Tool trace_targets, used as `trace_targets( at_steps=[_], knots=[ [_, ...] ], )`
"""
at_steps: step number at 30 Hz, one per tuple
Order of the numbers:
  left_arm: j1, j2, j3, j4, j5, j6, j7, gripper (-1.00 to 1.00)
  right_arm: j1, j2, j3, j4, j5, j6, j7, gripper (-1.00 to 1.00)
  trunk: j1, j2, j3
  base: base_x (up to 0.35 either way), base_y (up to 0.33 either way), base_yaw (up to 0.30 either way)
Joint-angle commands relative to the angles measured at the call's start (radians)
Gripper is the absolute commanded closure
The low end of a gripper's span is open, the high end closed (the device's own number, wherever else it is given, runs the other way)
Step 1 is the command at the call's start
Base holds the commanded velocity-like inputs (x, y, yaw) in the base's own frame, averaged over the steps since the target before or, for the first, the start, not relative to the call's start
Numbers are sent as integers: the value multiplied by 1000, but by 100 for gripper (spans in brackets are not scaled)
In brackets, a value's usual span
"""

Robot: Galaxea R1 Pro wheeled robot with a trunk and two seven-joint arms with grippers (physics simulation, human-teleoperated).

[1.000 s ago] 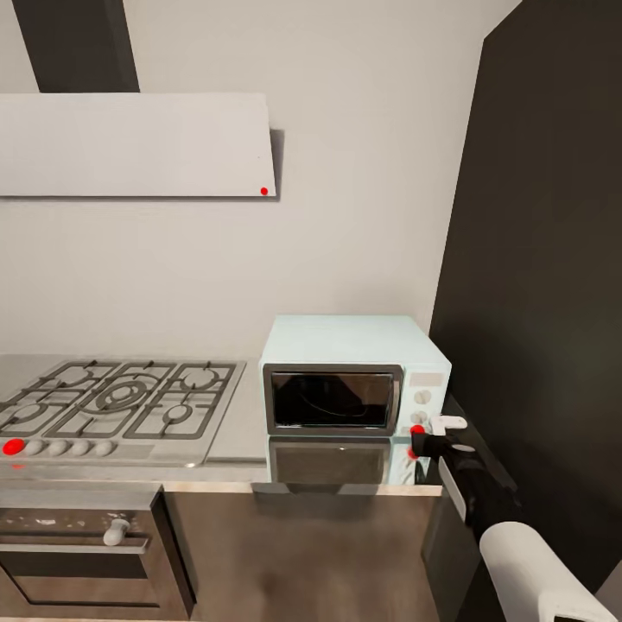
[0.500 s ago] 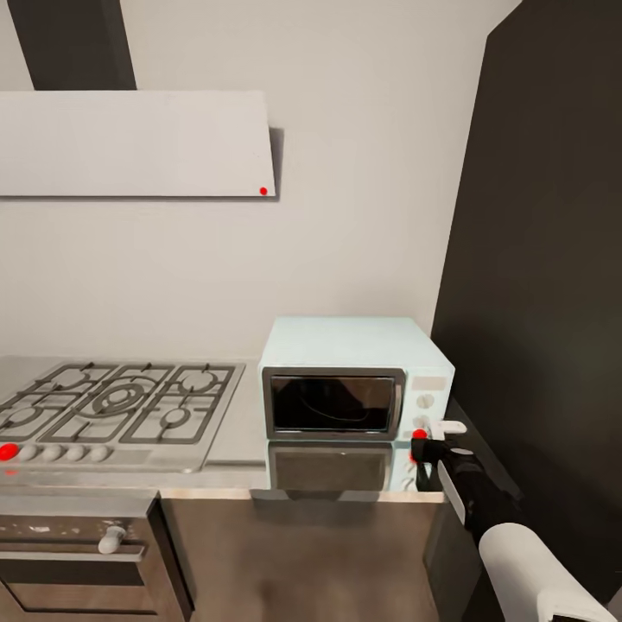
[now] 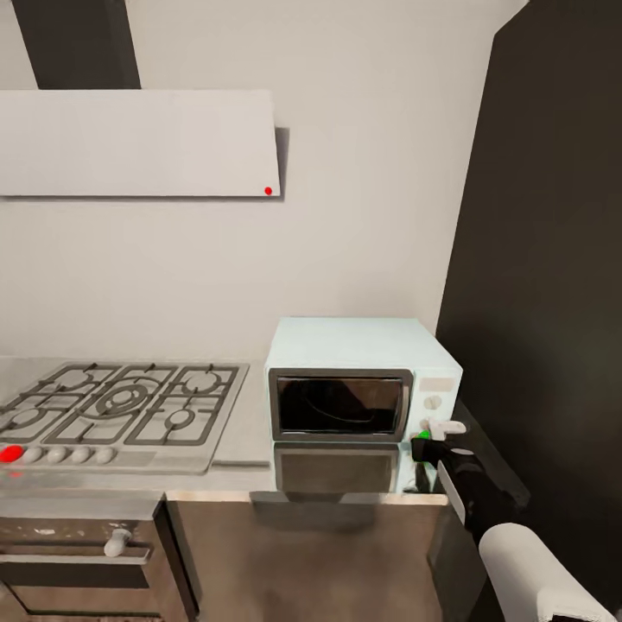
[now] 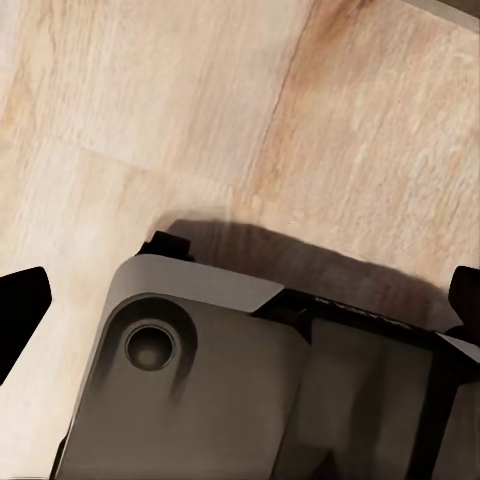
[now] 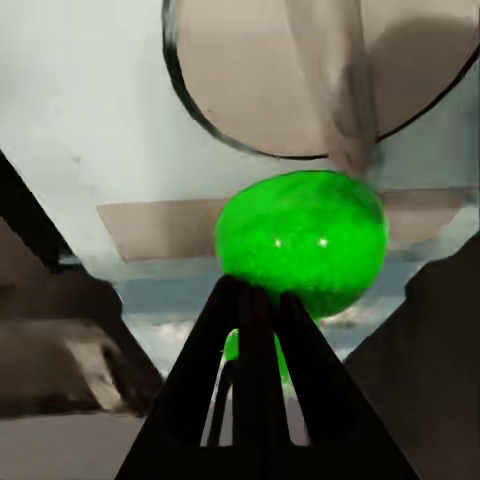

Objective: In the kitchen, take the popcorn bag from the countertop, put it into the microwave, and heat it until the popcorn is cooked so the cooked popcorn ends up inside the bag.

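The pale blue microwave [image 3: 345, 344] stands on the glossy grey countertop [image 3: 246, 436] with its dark glass door [image 3: 339, 404] closed. The popcorn bag and popcorn are hidden from view. My right gripper [image 3: 429, 442] is at the lower corner of the microwave's knob panel, beside a small green light [image 3: 424, 434]. In the right wrist view its shut fingertips [image 5: 250, 300] press against a glowing green button [image 5: 300, 235] below a round knob [image 5: 320, 70]. My left gripper [image 4: 240, 305] hangs open over the wooden floor [image 4: 180, 120], above the robot's base [image 4: 230, 390].
A gas hob [image 3: 121, 406] with a red-lit knob [image 3: 10, 453] lies left of the microwave, with a steel oven [image 3: 78, 557] below. A white hood [image 3: 138, 142] hangs on the wall. A tall dark cabinet [image 3: 553, 259] closes off the right side.
The light beside my right gripper has turned from red to green. The camera has shifted slightly, moving the whole scene a little to the right.
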Motion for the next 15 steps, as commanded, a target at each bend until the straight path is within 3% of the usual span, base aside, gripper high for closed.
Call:
trace_targets(
  at_steps=[1, 15],
  knots=[
    [-1, -1, -8, 1, 8, -3, 1, -100, -1, 1, -2, -2, 11, 7, 4, 100, 0, -1, -2, -247, 202, 0],
    [-1, -3, -7, 2, 7, -2, 2, -100, -1, -9, -6, -22, 18, 22, 13, 100, 0, -1, -2, -251, 204, 0]
  ],
)
